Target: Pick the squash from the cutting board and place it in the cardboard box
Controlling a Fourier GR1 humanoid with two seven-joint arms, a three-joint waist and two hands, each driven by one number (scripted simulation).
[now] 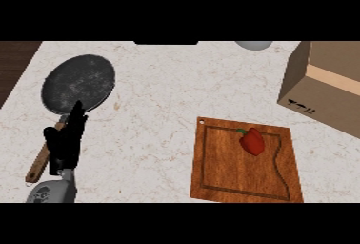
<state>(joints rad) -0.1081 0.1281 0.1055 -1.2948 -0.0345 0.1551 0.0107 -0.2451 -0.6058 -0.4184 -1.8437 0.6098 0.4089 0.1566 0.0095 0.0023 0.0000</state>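
A wooden cutting board (225,167) lies at the lower right of the counter. On its upper right part rests a small red vegetable with a green stem (252,141), lying free. The cardboard box (327,90) stands at the far right, beyond the board's upper right corner. My left hand (68,138) shows at the lower left with straight fingers pointing up, holding nothing, well away from the board. My right hand is nowhere in the head view.
A dark round frying pan (79,82) with a wooden handle (38,164) lies at the upper left, partly under my left hand. A pale rounded object (254,45) peeks in at the top edge. A dark wooden strip (13,62) borders the counter's left.
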